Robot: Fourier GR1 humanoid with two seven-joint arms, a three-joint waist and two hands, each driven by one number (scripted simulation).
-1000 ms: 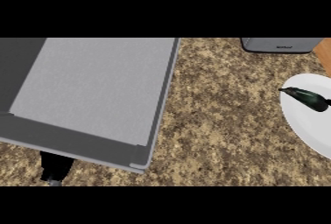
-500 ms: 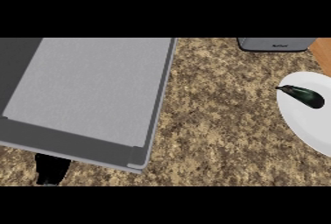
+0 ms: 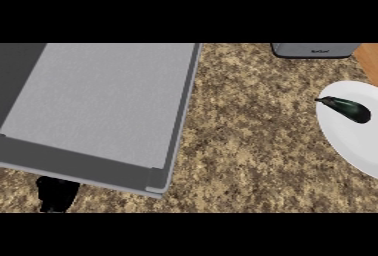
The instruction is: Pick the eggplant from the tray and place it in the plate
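A dark eggplant [image 3: 347, 109] lies on the white plate [image 3: 354, 140] at the right edge of the head view. The big grey tray [image 3: 96, 110] fills the left half of the counter and holds nothing that shows. My left hand [image 3: 57, 195] appears as a black shape at the lower left, just below the tray's near rim; its fingers cannot be made out. My right hand does not show.
A grey appliance [image 3: 314, 50] stands at the back right, beyond the plate. A strip of wood [image 3: 369, 57] shows in the far right corner. Speckled brown countertop [image 3: 251, 150] lies between tray and plate.
The whole scene has shifted a little in view: the plate and eggplant sit further left and the tray lower. The black left hand shows slightly more at the bottom left.
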